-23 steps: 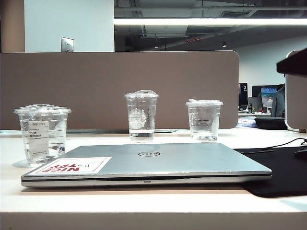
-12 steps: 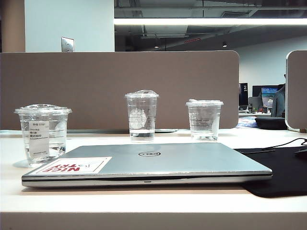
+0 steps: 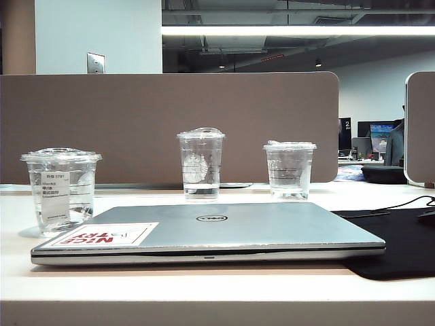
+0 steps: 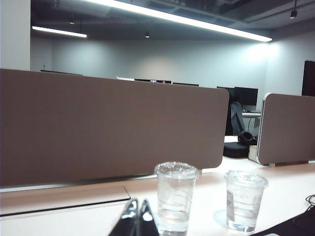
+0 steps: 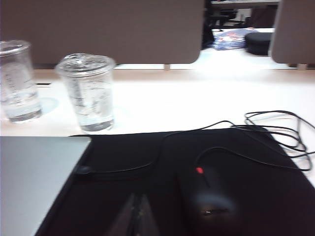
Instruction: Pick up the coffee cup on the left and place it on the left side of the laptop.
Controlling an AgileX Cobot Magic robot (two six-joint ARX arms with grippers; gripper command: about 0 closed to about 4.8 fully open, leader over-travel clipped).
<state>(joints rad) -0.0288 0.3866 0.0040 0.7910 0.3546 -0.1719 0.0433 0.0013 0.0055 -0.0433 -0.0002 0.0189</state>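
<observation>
Coffee cup [image 3: 60, 193] sits just left of laptop [image 3: 224, 227]; I judge placing done (only parking remains). Left gripper [image 4: 138, 219] above desk [image 4: 64, 221], right gripper [image 5: 135, 216] above mat [image 5: 275, 196], both pinched closed, empty.

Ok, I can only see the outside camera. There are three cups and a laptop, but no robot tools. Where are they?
Observer: The left tool shows in its own wrist camera, shut and holding nothing.
Operator: And the right one?
Observer: The right tool hangs over the black mat. It's too blurry to tell whether it's open or shut.
Operator: Is anything on that mat?
Observer: A black mouse with a little red light.
</observation>
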